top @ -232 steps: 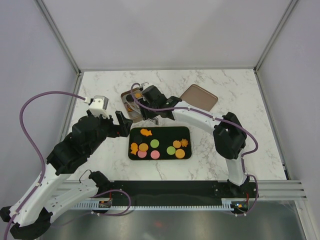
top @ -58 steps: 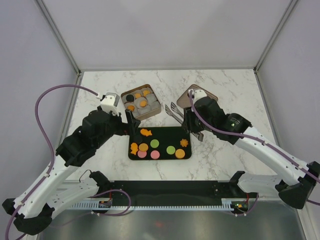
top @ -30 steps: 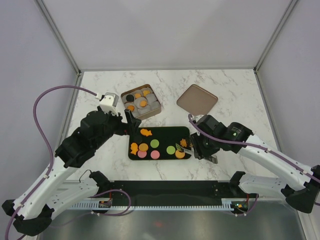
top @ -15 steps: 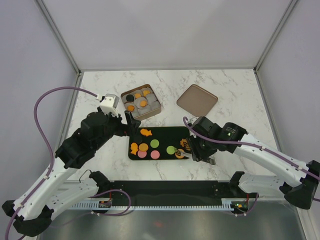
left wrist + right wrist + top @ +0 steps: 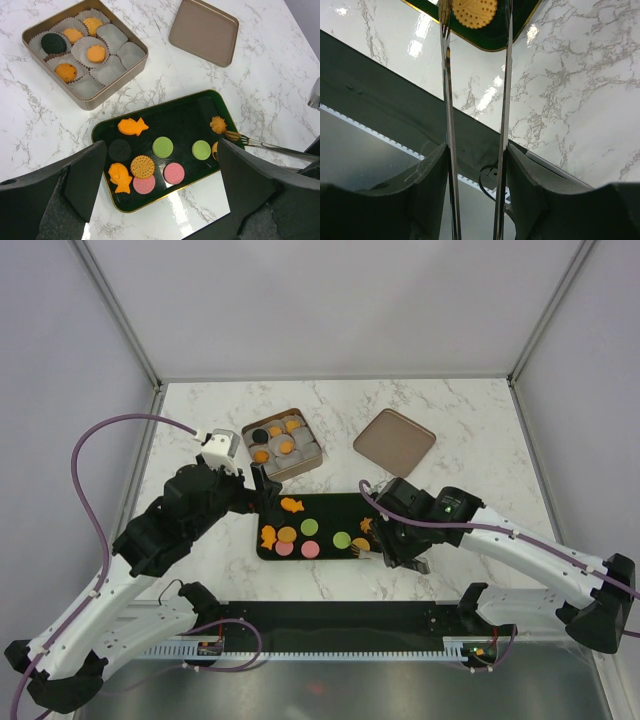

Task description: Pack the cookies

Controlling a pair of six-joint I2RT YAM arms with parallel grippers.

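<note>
Gold square tin (image 5: 118, 81): five cookies (image 5: 95, 53) packed, four paper cups (image 5: 131, 51) bare | dark green tray (image 5: 185, 120): about ten waiting | right gripper (image 5: 476, 165) clamps metal tongs (image 5: 447, 100) straddling orange round cookie (image 5: 474, 11) | left gripper (image 5: 161, 165) spread wide above tray

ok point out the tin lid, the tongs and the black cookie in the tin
tin lid (image 5: 202, 31), left wrist view, its middle
tongs (image 5: 447, 85), right wrist view, left blade
black cookie (image 5: 53, 43), left wrist view, its centre
</note>
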